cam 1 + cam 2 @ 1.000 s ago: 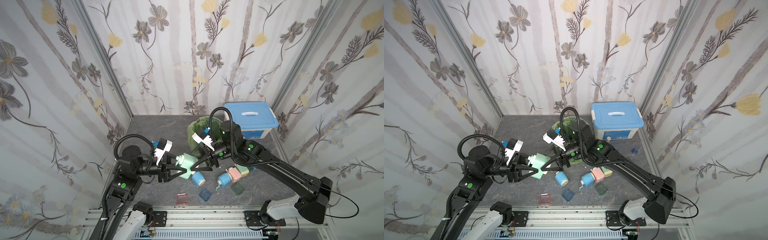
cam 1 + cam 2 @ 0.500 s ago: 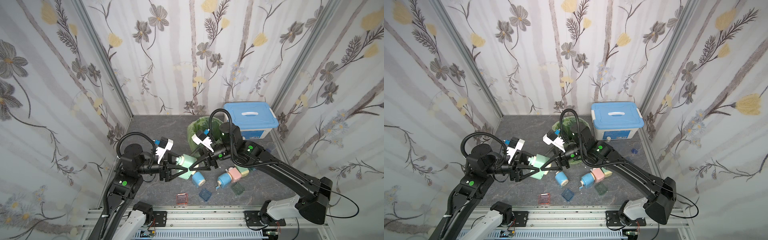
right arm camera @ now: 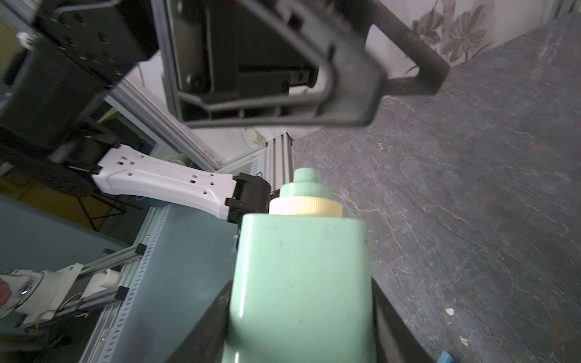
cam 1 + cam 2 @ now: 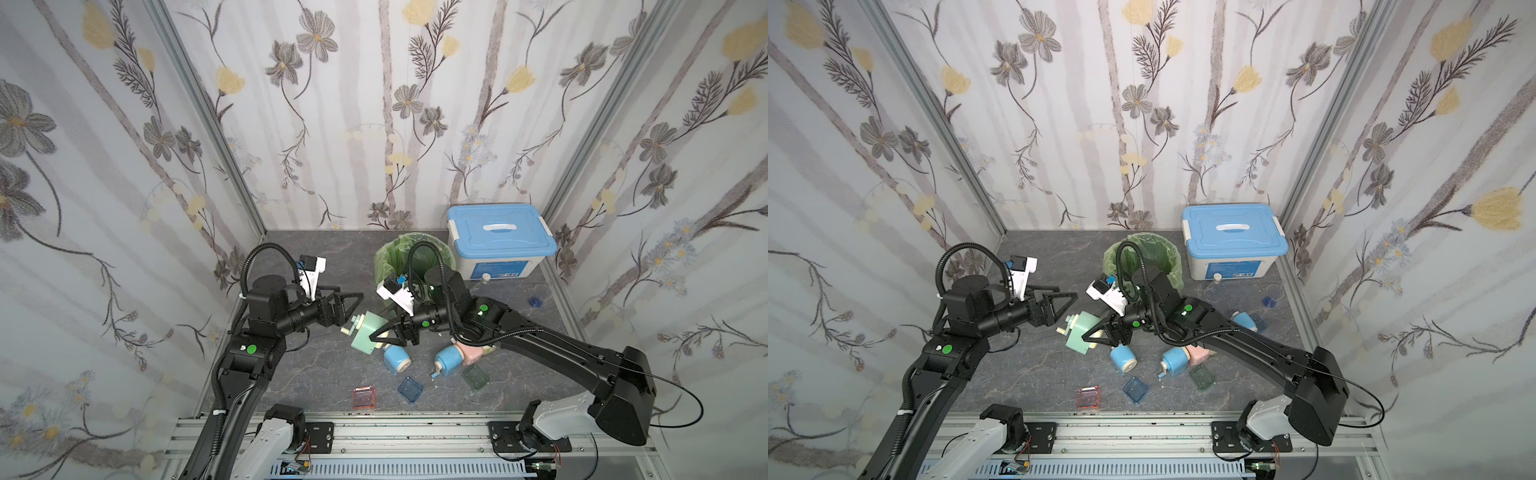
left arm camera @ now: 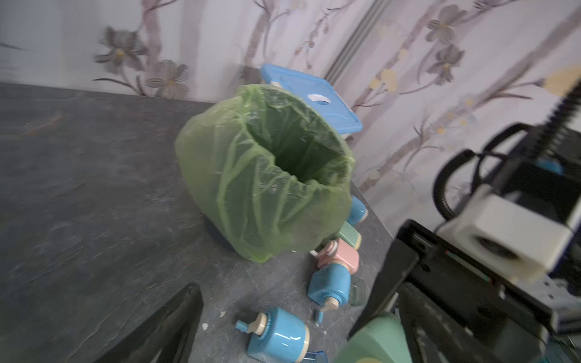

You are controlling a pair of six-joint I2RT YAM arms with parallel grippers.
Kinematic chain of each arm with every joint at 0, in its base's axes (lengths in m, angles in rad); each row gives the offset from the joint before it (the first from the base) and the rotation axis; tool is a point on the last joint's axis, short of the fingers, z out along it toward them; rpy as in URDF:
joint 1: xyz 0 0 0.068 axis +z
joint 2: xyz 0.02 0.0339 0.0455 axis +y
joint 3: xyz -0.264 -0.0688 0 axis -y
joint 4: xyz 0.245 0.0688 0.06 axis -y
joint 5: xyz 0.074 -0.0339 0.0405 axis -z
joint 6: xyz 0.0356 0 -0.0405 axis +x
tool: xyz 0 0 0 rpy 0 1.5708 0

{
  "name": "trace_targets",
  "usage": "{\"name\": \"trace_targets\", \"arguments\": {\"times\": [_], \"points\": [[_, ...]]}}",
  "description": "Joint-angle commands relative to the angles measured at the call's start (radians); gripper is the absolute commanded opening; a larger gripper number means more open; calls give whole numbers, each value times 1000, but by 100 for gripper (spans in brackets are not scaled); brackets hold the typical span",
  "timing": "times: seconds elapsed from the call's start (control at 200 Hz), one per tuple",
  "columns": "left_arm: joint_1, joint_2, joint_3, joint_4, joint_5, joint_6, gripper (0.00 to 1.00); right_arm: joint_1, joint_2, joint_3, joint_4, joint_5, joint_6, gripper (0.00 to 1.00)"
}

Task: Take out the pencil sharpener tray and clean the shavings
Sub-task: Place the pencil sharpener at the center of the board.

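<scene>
A mint-green pencil sharpener point(image 4: 365, 337) point(image 4: 1082, 337) point(image 3: 300, 283) hangs tilted above the floor, crank end toward the left arm. My right gripper point(image 4: 380, 334) point(image 4: 1096, 337) is shut on its body, a finger pressed on each side. My left gripper point(image 4: 348, 300) point(image 4: 1065, 293) stands open and empty just beyond the crank, apart from it. No tray shows on the held sharpener. Three clear trays lie near the front: pink point(image 4: 365, 398), blue point(image 4: 410, 388), green point(image 4: 475, 377). Whitish shavings point(image 3: 449, 311) point(image 5: 204, 327) fleck the floor.
A bin lined with a green bag point(image 4: 415, 251) point(image 5: 261, 176) stands behind the grippers. A white box with a blue lid point(image 4: 498, 232) sits at the back right. Two blue sharpeners point(image 4: 397, 360) point(image 4: 449, 361) and a pink one point(image 4: 471, 351) lie under the right arm.
My left gripper has opened, let go of the green sharpener and drawn back toward the rear left. My right gripper has closed on the sharpener's body.
</scene>
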Motion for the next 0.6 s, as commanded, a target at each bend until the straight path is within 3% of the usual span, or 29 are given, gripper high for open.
{"name": "trace_targets", "arguments": {"times": [0.0,0.075,0.19,0.295,0.595], "points": [[41,28,27,-88,-383,-60,100,57,78,17,92,265,-1,32],[90,42,35,-147,-509,-99,100,109,151,54,88,403,5,31],[183,18,16,-192,-576,-161,100,168,258,106,78,540,31,30],[249,-18,-12,-219,-614,-199,100,199,321,100,119,593,60,30],[277,32,-32,-248,-674,-253,100,259,450,110,116,678,45,35]]}}
